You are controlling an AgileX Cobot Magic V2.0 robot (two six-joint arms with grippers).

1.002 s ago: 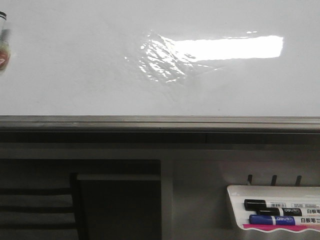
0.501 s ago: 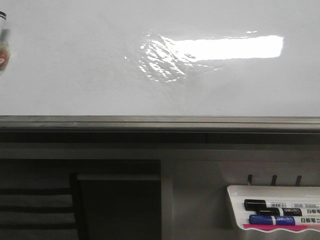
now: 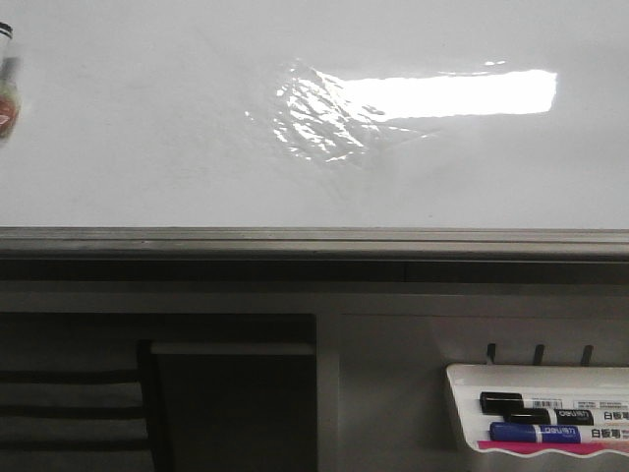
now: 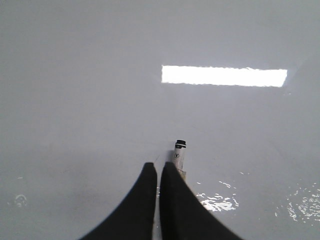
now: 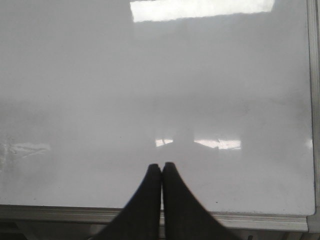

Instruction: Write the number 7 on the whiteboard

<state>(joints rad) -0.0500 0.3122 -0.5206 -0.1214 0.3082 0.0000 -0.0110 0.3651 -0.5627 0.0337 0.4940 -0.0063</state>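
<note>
The whiteboard (image 4: 100,75) bears no stroke yet; the left gripper (image 4: 158,172) is closed empty above it, the right gripper (image 5: 161,172) closed empty.

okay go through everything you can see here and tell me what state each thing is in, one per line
whiteboard: blank, no 7 visible, glossy with a bright light reflection
left gripper: shut, empty
marker: lying on the board beyond the left fingertips; cap on or off unclear
right gripper: shut, empty, over the board
marker tray: holds black and blue capped markers lying flat
</note>
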